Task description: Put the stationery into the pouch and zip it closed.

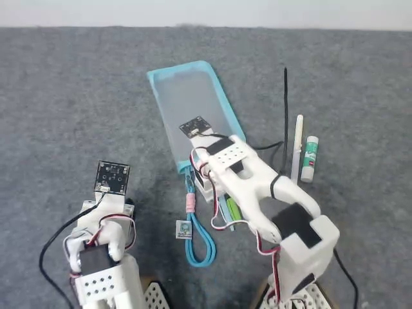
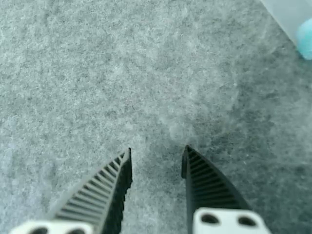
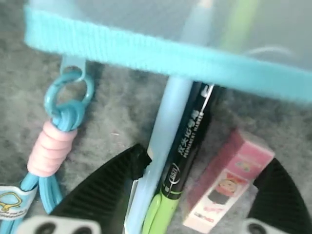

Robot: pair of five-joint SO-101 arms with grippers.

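Right gripper (image 3: 204, 161) low at pouch (image 3: 146, 56) mouth, spread around pens (image 3: 186, 146)

the right arm (image 1: 257, 183) hides the pouch (image 1: 190, 96) mouth; the pens (image 3: 187, 141) blur inside it.

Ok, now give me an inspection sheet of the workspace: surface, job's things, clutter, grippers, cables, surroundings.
Surface: grey felt-like mat.
Job's things: translucent pouch with a blue rim, mouth open. A light blue pen and a black-and-green pen poke into the mouth. A pink eraser lies outside beside them. A white pen and a glue stick lie apart on the mat. A blue lanyard hangs from the pouch.
Clutter: nothing seen.
Grippers: left gripper open over bare mat. Right gripper open, astride the pens and eraser.
Cables: black cable on the right arm by the white pen.
Surroundings: pale wall behind the mat.
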